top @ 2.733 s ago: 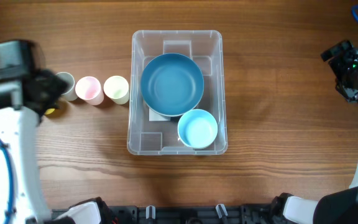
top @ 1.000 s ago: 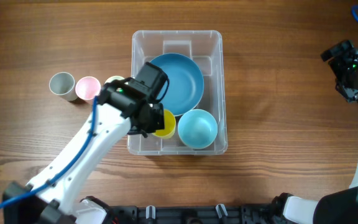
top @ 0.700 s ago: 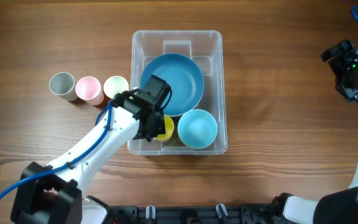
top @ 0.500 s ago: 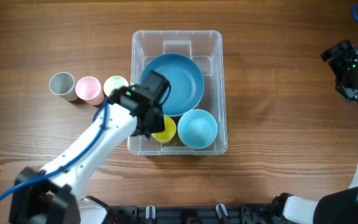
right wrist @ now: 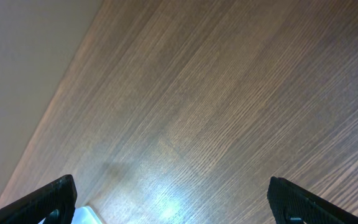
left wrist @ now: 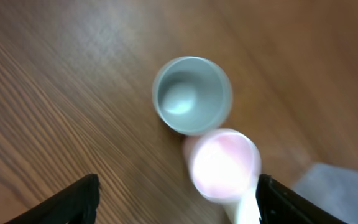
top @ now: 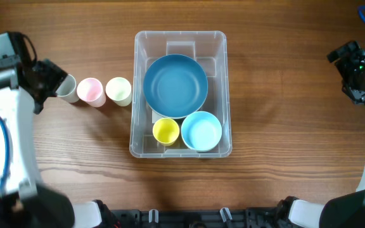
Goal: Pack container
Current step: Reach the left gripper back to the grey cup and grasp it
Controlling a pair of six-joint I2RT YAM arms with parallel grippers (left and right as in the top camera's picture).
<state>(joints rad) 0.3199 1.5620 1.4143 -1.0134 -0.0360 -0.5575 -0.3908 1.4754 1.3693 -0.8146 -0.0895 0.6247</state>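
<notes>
The clear plastic container (top: 181, 44) stands mid-table. In it sit a large blue bowl (top: 175, 85), a light blue bowl (top: 201, 130) and a small yellow cup (top: 166, 130). To its left stand a grey cup (top: 68, 90), a pink cup (top: 90, 91) and a pale green cup (top: 118, 90) in a row. My left gripper (top: 51, 83) hovers over the grey cup, open and empty. The left wrist view shows the grey cup (left wrist: 191, 94) and the pink cup (left wrist: 224, 163) below the gripper (left wrist: 176, 208). My right gripper (top: 347, 66) is open and empty at the far right.
The right wrist view shows only wooden tabletop between the wide-apart fingers (right wrist: 50, 200), with a pale corner at the bottom left. Dark hardware lines the table's front edge (top: 189, 218).
My left arm has let go of the yellow cup inside the container and pulled back to the far left, above the grey cup. The right arm has not moved.
</notes>
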